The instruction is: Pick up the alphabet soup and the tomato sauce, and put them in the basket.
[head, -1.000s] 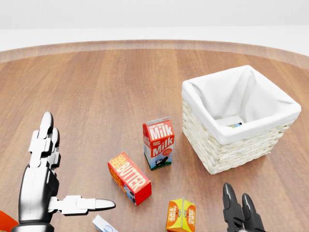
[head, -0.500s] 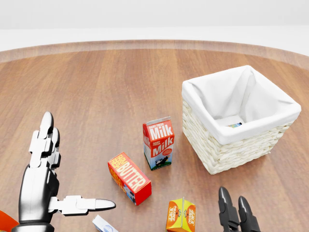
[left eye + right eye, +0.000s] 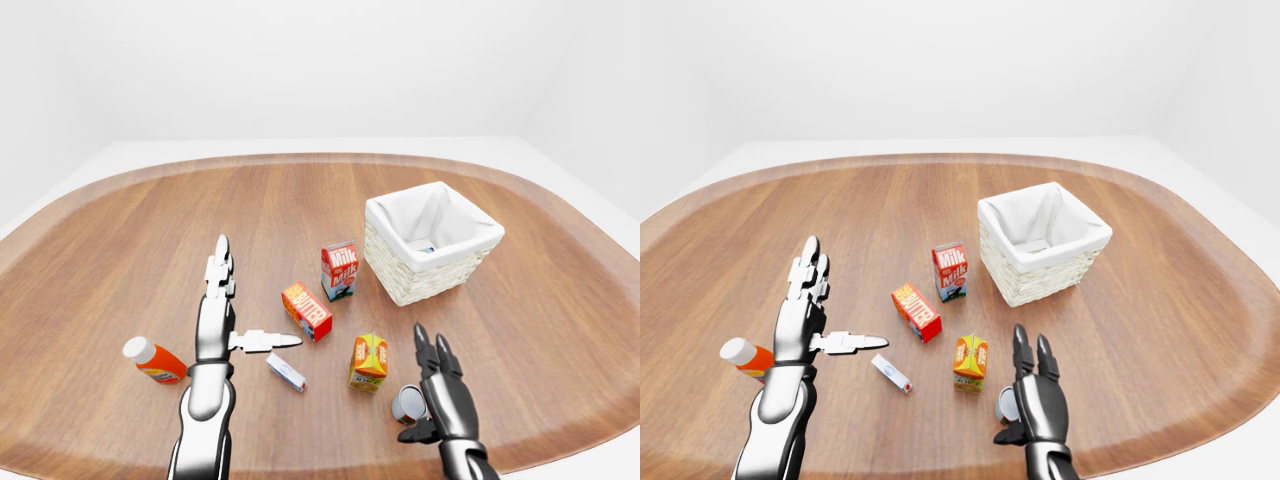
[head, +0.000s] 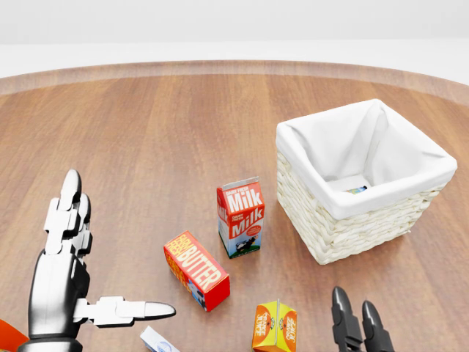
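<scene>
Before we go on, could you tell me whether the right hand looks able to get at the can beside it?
Probably yes: the right hand is open right next to the can, with nothing between them.

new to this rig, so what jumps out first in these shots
The white-lined basket stands right of centre on the brown table, something small lying inside it. The silver left hand hovers open at lower left, near a milk carton and butter box. The black right hand is beside a can.
</scene>
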Controlling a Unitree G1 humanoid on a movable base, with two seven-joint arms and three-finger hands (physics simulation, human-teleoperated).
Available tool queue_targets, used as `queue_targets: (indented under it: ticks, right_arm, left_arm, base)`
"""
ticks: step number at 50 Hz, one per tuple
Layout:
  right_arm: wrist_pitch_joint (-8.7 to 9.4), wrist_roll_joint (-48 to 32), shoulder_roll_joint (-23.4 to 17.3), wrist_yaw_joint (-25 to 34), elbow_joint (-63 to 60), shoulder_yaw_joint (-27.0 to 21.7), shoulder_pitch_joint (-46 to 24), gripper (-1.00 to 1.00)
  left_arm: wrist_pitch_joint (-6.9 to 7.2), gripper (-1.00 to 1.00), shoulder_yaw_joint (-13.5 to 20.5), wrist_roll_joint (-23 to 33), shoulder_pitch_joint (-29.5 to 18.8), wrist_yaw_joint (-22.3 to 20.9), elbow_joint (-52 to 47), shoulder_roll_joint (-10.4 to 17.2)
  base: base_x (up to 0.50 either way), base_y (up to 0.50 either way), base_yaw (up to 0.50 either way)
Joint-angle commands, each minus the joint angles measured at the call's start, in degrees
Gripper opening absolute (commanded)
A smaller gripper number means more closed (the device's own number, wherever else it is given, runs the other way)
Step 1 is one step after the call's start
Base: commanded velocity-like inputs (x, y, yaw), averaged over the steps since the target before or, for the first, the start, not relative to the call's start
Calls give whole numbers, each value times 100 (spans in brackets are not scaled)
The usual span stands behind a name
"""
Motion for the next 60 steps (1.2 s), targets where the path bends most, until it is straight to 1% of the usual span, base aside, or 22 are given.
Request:
queue_targets:
  ticks: [1, 23, 49, 60]
  right_arm:
    - [0, -48, 1, -109, 257, 18, -107, 100]
    - [0, -216, -25, -434, 853, 151, -321, 100]
    - [0, -275, -47, -583, 1117, 260, -394, 100]
    - [0, -251, -64, -606, 1228, 234, -433, 100]
  left_arm:
    - [0, 100, -14, 2, 8, -19, 12, 1]
    - [0, 100, -14, 1, 8, -21, 12, 1]
    - [0, 100, -14, 0, 8, -19, 11, 1]
    - [0, 100, -7, -17, -3, -24, 8, 0]
  base:
    - [0, 0, 0]
    - [0, 0, 0]
    - [0, 0, 0]
    - [0, 0, 0]
